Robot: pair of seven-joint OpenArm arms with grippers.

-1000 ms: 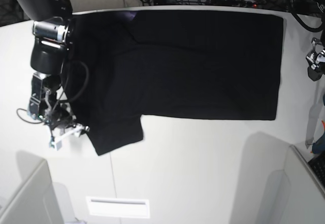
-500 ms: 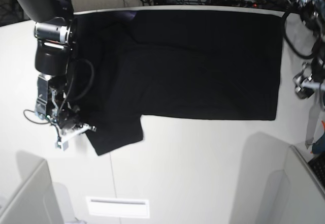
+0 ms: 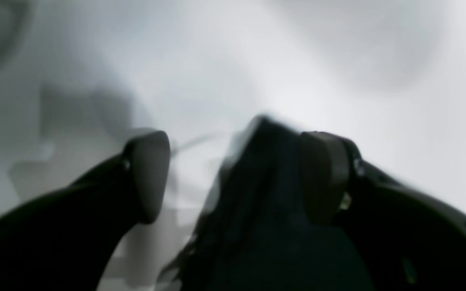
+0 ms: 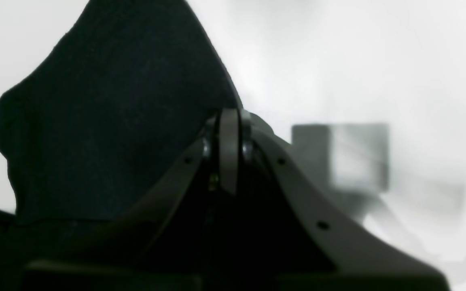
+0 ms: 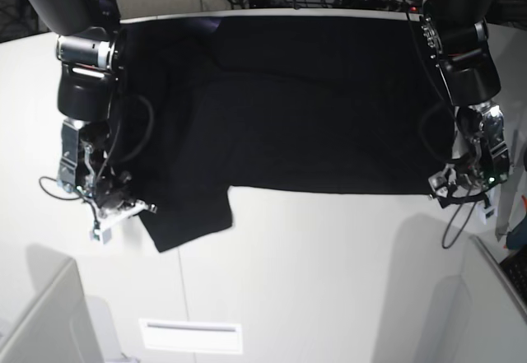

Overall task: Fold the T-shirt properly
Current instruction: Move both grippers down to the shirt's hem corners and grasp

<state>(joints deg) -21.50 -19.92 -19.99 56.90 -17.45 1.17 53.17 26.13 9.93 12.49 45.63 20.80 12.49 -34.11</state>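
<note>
T-shirt (image 5: 296, 104), plain black, lies spread across our white worktop (image 5: 313, 272). Our right tool (image 4: 229, 121) pinches a sleeve corner; our left tool (image 3: 233, 173), fingers spread, has newly arrived above the hem corner.

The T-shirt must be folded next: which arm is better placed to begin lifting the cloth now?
Probably the right. The right gripper is already shut on the T-shirt at its sleeve edge. The left gripper stands open at the hem corner, with the cloth still below the fingers.
</note>
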